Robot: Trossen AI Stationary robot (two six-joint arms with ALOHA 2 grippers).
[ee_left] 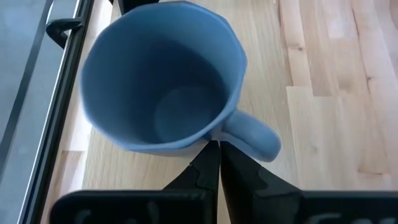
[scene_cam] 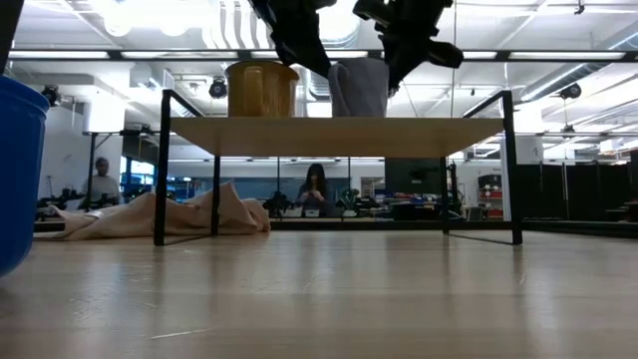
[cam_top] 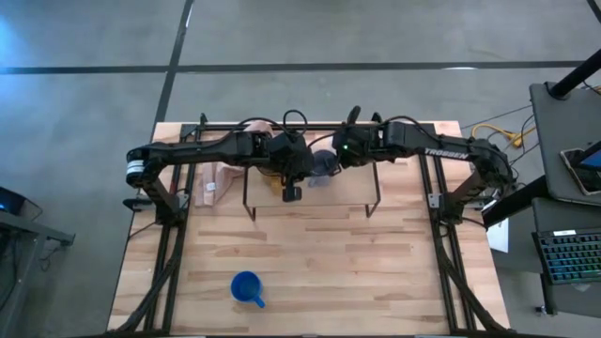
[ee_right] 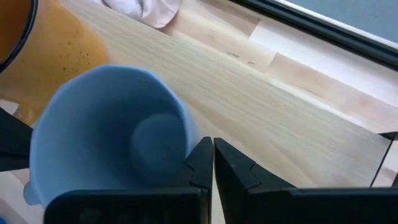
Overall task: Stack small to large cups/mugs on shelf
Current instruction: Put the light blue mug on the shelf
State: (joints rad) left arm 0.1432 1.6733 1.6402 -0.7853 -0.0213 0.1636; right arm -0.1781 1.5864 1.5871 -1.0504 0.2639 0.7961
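A wooden table point(cam_top: 310, 263) holds a low shelf point(scene_cam: 329, 136) with a light plank top and thin black wire legs, set toward the far edge. A rumpled pink cloth point(scene_cam: 169, 214) lies on the table beside the shelf's left legs, partly under it. In the room beyond, a person point(scene_cam: 315, 189) sits at a desk and another person point(scene_cam: 101, 179) shows far off to the left.

On the shelf stand two mugs, near each other: a wide yellow-orange mug point(scene_cam: 261, 90) and a pale grey-blue mug point(scene_cam: 359, 88). A bright blue mug point(cam_top: 247, 288) sits alone on the near part of the table, well apart from the shelf and both arms.

Both arms crowd over the shelf. The left gripper point(ee_left: 219, 163) hangs just beside the grey-blue mug's handle, fingers pressed together with nothing between them. The right gripper point(ee_right: 212, 163) hangs at the mug's opposite side, its fingers likewise together and empty, the yellow-orange mug just behind.
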